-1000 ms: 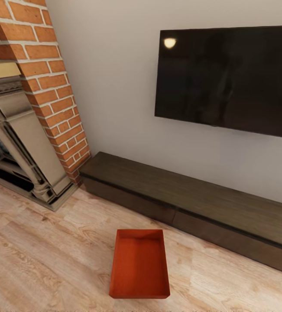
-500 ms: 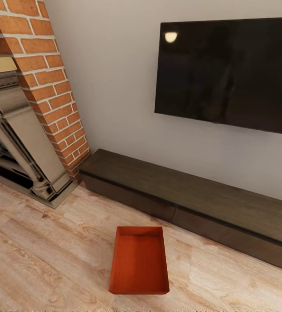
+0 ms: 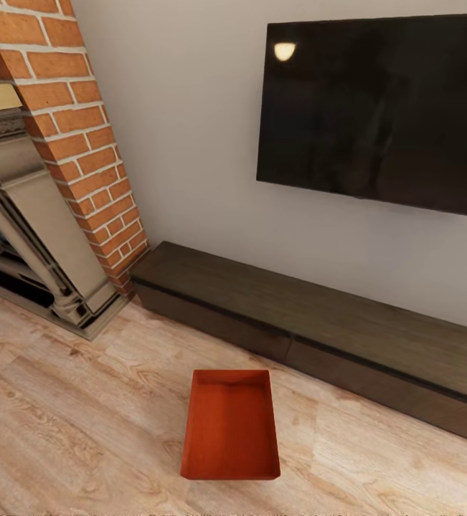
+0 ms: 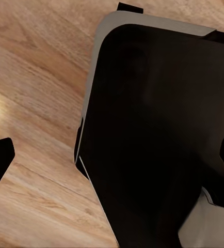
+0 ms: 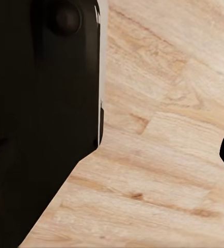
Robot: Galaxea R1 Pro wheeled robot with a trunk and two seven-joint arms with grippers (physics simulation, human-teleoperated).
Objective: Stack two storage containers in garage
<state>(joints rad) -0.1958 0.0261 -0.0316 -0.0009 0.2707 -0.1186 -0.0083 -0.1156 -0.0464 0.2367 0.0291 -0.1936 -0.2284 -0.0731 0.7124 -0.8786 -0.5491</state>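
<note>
Barely started: one storage container (image 3: 230,424) is sitting untouched on the living room plank floor (image 3: 68,430), well ahead of both hands. Left hand (image 4: 112,155) is looking spread; right hand's state I can't tell. Everything remains.

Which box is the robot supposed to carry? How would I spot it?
Find the big black wall screen and the long dark bench under it. On the wood floor before the bench sits one storage container: open-topped, rectangular, and the one orange-red thing there.
</note>
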